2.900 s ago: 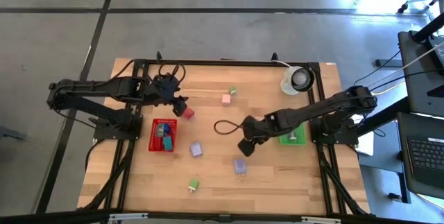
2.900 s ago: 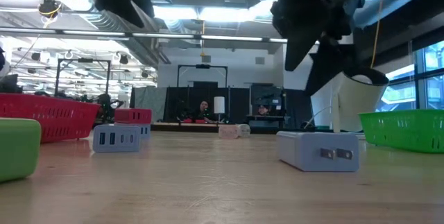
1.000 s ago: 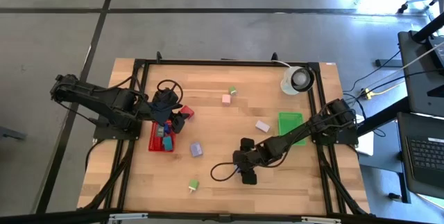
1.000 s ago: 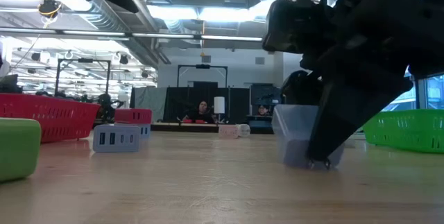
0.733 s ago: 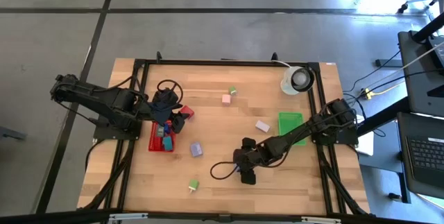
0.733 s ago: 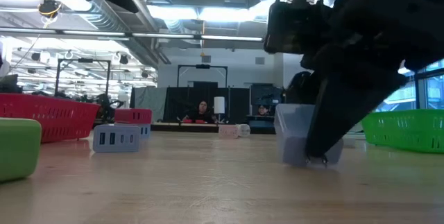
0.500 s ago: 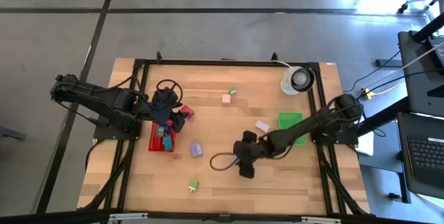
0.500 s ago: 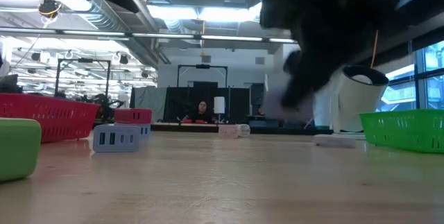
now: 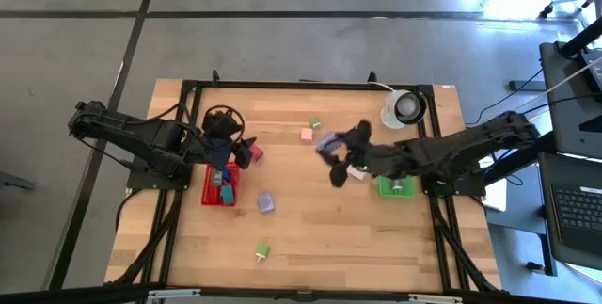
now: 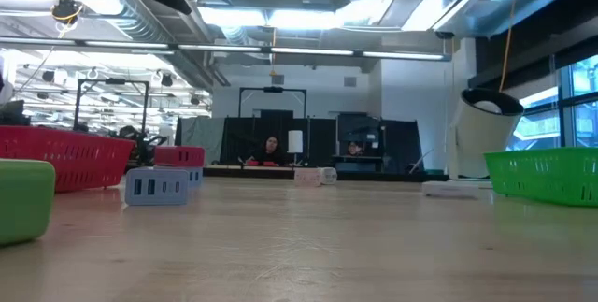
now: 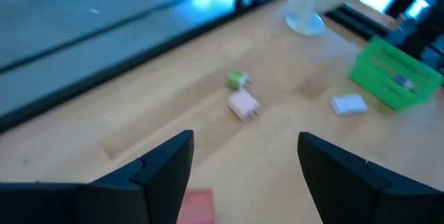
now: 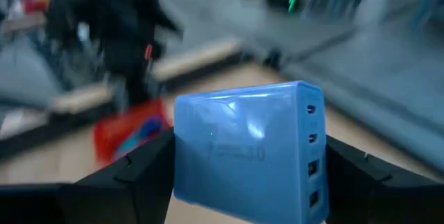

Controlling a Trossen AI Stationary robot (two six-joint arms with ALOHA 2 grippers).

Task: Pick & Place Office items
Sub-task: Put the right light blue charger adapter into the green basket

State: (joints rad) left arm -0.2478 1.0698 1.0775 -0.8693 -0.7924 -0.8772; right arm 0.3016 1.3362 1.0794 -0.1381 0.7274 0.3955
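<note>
A lavender block [image 12: 250, 151] with a row of ports on one face hangs high over the table's middle, and my right gripper [image 9: 331, 153] is shut on it. My left gripper [image 9: 243, 153] stands open above the red tray [image 9: 209, 191], which holds several small pieces. A red piece [image 9: 255, 153] lies on the wood just beyond its fingertips and also shows low between the fingers as a red piece [image 11: 198, 207]. Loose on the table lie a pink piece [image 9: 307, 135], a green piece [image 9: 316, 123], a lavender piece [image 9: 267, 203], a green piece [image 9: 262, 249] and a pale piece [image 9: 357, 174]. My right gripper pinches the lavender block by two opposite side faces [image 12: 182, 172], one finger [image 12: 139, 175] on each side. The fingers come from the table's right side, nearly level. The block is lifted clear of the table, with its port face [image 12: 312, 161] turned sideways.
The green tray [image 9: 395, 191] lies at the right under my right arm. A white roll [image 9: 406, 108] stands at the far right corner. In the low view a green block [image 10: 23, 199] and a lavender block [image 10: 154, 185] lie near the front.
My right gripper has lifted the lavender block off the near middle of the table, raised it high, carried it toward the far edge and tipped from pointing down to nearly level. My left gripper has stayed in place and turned a little at the wrist.
</note>
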